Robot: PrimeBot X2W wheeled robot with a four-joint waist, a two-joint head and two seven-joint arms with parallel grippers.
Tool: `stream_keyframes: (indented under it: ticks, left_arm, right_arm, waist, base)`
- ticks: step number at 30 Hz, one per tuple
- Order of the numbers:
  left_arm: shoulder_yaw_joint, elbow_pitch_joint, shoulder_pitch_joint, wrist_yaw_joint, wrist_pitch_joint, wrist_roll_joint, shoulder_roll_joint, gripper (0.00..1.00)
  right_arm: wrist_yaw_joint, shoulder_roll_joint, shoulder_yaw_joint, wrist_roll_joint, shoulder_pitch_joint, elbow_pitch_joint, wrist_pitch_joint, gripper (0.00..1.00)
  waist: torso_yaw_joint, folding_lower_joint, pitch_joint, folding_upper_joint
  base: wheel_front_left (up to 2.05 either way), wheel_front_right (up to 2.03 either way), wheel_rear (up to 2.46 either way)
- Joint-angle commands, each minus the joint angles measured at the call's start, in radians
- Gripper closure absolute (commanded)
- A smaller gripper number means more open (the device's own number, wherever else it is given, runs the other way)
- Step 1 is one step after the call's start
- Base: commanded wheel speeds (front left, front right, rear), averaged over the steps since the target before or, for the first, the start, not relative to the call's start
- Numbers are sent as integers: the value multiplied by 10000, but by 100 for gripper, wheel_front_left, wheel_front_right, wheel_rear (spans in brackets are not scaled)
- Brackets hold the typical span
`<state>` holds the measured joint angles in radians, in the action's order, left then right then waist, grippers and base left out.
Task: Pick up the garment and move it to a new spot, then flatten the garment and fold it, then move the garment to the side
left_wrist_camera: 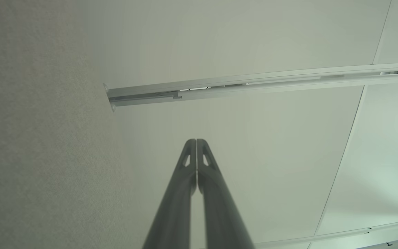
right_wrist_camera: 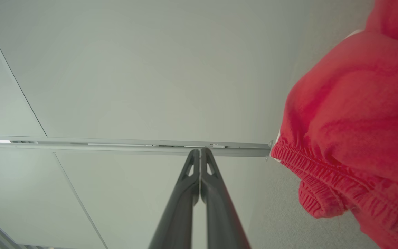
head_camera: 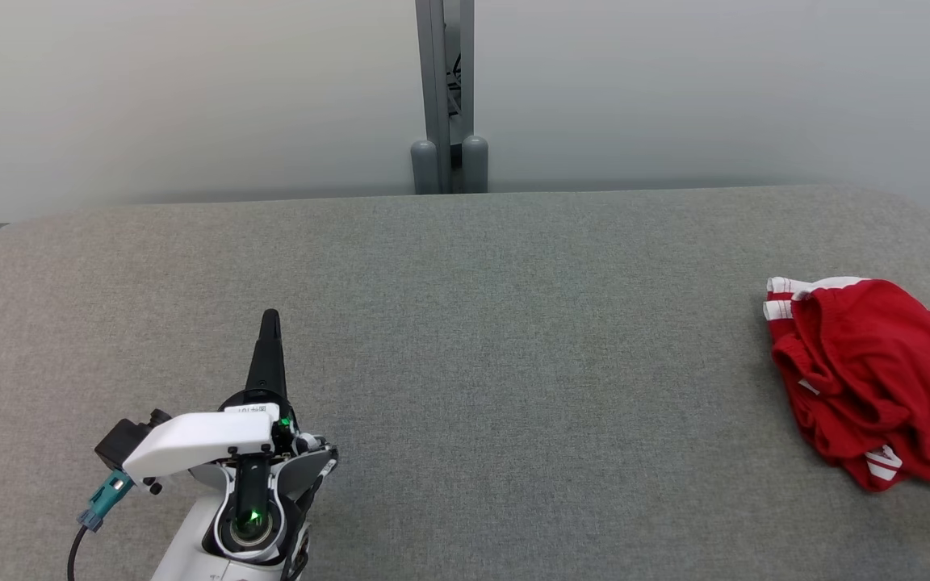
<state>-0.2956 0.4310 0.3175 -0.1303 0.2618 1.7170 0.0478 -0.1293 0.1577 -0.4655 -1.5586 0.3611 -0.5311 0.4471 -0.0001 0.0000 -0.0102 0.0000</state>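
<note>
The crumpled red garment [head_camera: 869, 371] lies at the far right of the grey bench [head_camera: 465, 339], partly cut off by the frame edge. The left gripper [head_camera: 270, 316] is closed and empty. The right gripper [right_wrist_camera: 199, 150] is also closed, just beside the garment and holding nothing.

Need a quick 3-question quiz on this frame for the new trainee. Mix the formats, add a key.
1. True or false: the garment lies folded flat in the middle of the table.
2. Pick one. The left gripper is: A) open wide, B) shut on cloth, C) shut with nothing in it.
3. Short answer: which arm's gripper is next to the garment?

Key
1. False: it is a crumpled heap near the table's right end.
2. C.
3. The right gripper: red cloth sits just beside its closed fingers.
</note>
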Motion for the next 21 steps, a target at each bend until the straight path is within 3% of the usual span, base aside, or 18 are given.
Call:
stream_keyframes:
  ticks: [1,21]
  left_arm:
    - [10,-1,196,-44,20,-1,26,100]
    - [11,-2,196,-44,20,-1,26,100]
  right_arm:
    - [-25,59,18,-61,45,-6,-30,100]
    - [-25,61,21,-65,43,-6,-35,100]
  waist:
    - [0,0,0,0]
    - [0,0,0,0]
  base:
    - [0,0,0]
    - [0,0,0]
